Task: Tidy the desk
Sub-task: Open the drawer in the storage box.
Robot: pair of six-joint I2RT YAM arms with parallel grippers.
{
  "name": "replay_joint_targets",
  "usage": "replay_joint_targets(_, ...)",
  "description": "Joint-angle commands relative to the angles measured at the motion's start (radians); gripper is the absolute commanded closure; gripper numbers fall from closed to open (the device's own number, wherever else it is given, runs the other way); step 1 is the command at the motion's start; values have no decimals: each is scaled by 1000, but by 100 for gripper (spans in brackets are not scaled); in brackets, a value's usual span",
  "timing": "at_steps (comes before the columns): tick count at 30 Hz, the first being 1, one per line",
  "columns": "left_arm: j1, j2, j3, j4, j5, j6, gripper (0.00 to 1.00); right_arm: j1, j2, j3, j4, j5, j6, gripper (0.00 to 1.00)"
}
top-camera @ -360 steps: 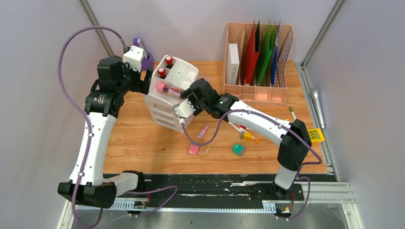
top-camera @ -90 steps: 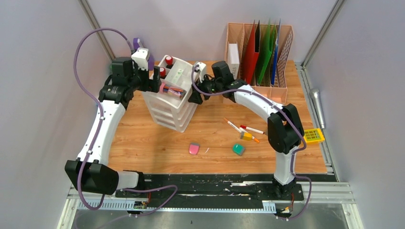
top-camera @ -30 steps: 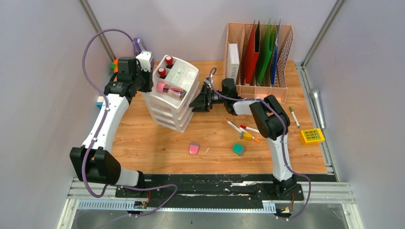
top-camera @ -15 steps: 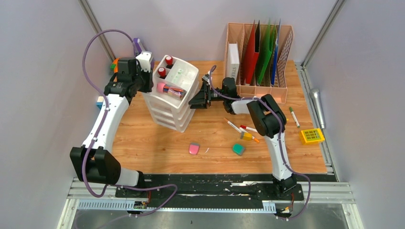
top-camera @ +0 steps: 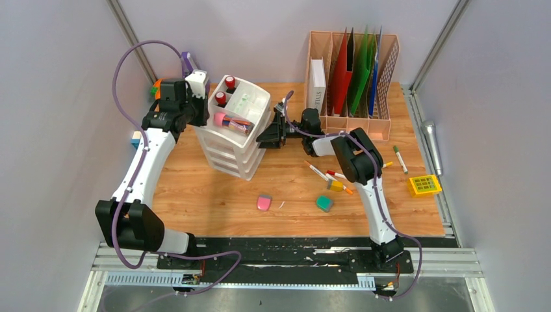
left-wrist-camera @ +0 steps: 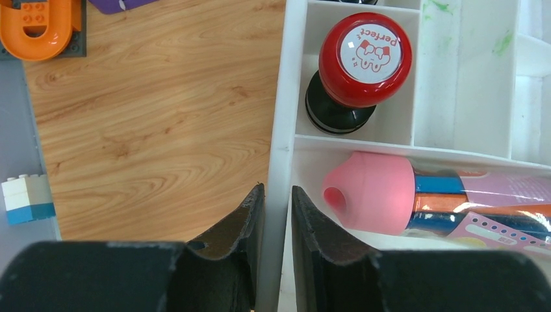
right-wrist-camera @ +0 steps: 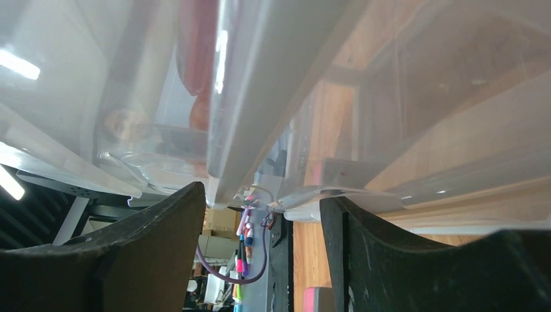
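At the left gripper point(left-wrist-camera: 276, 190): nearly closed, pinching the thin white side wall of the drawer unit point(top-camera: 237, 140) at its top tray, one black finger outside and one inside.

At the right gripper point(right-wrist-camera: 263, 195): spread wide, straddling a translucent drawer lip on the unit's opposite side. Cannot tell whether the black fingers press on it.

The desk point(top-camera: 195, 188): flat light-brown wood-grain planks, under both arms and between grey walls. Carries the drawer unit in its far-left part, set askew to the edges.

In the top tray: a stamp point(left-wrist-camera: 365, 58) with a round glossy red cap over a black base, upright in its own compartment. In the next compartment, a rounded matt pink cap point(left-wrist-camera: 370, 192), lying flat, with blue and orange bands behind it.

Left of the unit, on the wood: a curved, studded orange brick point(left-wrist-camera: 42, 26).

Far right: a tan slotted file rack point(top-camera: 347, 128) with red and green folders upright.

Toward the near edge: a pink block point(top-camera: 264, 202) and a green block point(top-camera: 324, 203), apart.
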Motion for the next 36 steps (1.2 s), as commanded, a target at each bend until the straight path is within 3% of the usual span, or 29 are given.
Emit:
replay_joint_targets(1, -3, -9, -7, 16, 42, -18, 71, -4, 22, 50, 169, -3, 92, 35)
replay_joint_targets(10, -3, -12, -19, 18, 33, -16, 74, -9, 51, 70, 309, 11, 233, 41)
replay_joint_targets(15, -2, -26, -31, 24, 14, -8, 77, -12, 58, 57, 394, 22, 325, 52)
replay_joint_targets(19, -2, -40, -44, 35, -1, -3, 82, -25, 42, 29, 394, 21, 324, 58)
replay_joint_targets(25, -3, -38, -41, 37, -20, -5, 100, -51, -14, -42, 341, 10, 269, 61)
replay_joint_targets(36, -2, -35, -41, 39, -93, 7, 100, -84, -66, -81, 330, -1, 264, 62)
